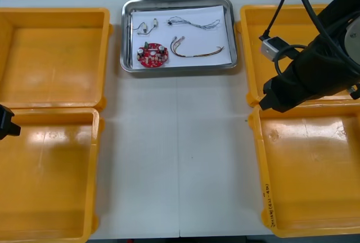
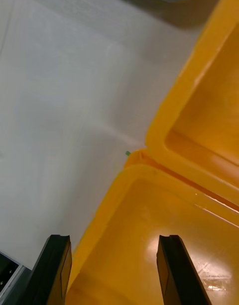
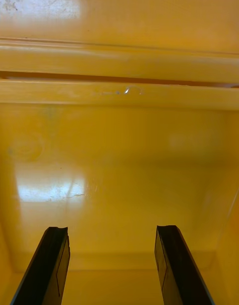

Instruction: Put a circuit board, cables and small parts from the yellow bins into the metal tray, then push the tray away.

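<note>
Tray (image 1: pixel 179 70) sits at the far middle of the table (image 1: pixel 177 158), between the two far bins — white inside. In it:
- round red circuit board (image 1: pixel 152 55) at the near left
- small metal parts (image 1: pixel 147 27) just beyond the board
- thin twisted cable (image 1: pixel 194 23) at the far right
- red and yellow cable (image 1: pixel 197 52) nearer, right of the board

All four lie apart from one another.

Right gripper (image 2: pixel 113 240) hangs over the inner corner where the right far bin (image 1: pixel 250 57) meets the right near bin (image 1: pixel 309 175) — fingers spread, released, one over the table and one over the near bin. Left gripper (image 3: pixel 110 230) is over the left near bin (image 1: pixel 50 187) (shiny yellow floor beneath it), fingers likewise spread and gripping nothing. Left far bin (image 1: pixel 53 57) lies beyond it.
</note>
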`<state>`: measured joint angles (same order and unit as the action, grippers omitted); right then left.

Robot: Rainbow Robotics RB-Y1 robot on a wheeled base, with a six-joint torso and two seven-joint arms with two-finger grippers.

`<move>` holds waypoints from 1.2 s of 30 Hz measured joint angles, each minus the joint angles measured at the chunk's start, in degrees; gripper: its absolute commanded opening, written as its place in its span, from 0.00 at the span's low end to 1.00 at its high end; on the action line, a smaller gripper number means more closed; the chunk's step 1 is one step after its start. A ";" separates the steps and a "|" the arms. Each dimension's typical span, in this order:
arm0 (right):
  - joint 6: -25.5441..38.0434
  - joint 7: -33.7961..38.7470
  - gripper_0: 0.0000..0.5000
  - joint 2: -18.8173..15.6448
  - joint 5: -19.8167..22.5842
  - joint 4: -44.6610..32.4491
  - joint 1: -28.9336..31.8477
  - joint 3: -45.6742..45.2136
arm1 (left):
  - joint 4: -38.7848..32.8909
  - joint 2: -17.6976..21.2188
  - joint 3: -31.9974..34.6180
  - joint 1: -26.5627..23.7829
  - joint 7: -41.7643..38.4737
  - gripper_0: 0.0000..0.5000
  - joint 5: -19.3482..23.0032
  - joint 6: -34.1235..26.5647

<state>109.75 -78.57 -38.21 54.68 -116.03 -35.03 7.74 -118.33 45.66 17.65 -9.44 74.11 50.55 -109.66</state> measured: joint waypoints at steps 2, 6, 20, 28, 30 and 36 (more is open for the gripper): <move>0.00 0.00 1.00 -0.73 -0.19 -1.16 1.68 -0.92 | 0.00 0.00 0.00 0.00 0.00 1.00 0.00 0.00; 0.00 0.44 1.00 -1.47 -1.17 -4.00 4.63 -2.45 | 0.00 0.00 0.00 0.00 0.00 1.00 0.01 0.00; 0.01 9.49 1.00 -2.02 -1.19 -9.44 13.97 -10.61 | -0.01 0.01 0.00 0.00 0.00 1.00 0.01 0.00; 0.01 9.52 1.00 -2.04 -4.85 -9.60 18.42 -12.44 | -0.01 0.01 0.01 0.00 0.00 1.00 0.01 0.00; 0.01 9.73 1.00 -2.05 -5.35 -9.61 19.09 -12.44 | -0.01 0.01 0.01 0.00 0.00 1.00 0.01 0.00; 0.01 10.64 1.00 -2.06 -7.68 -9.65 20.78 -12.44 | -0.01 0.01 0.01 0.00 0.00 1.00 0.01 0.00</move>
<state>109.76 -67.93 -40.27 47.00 -125.69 -14.25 -4.70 -118.34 45.68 17.65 -9.43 74.11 50.56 -109.66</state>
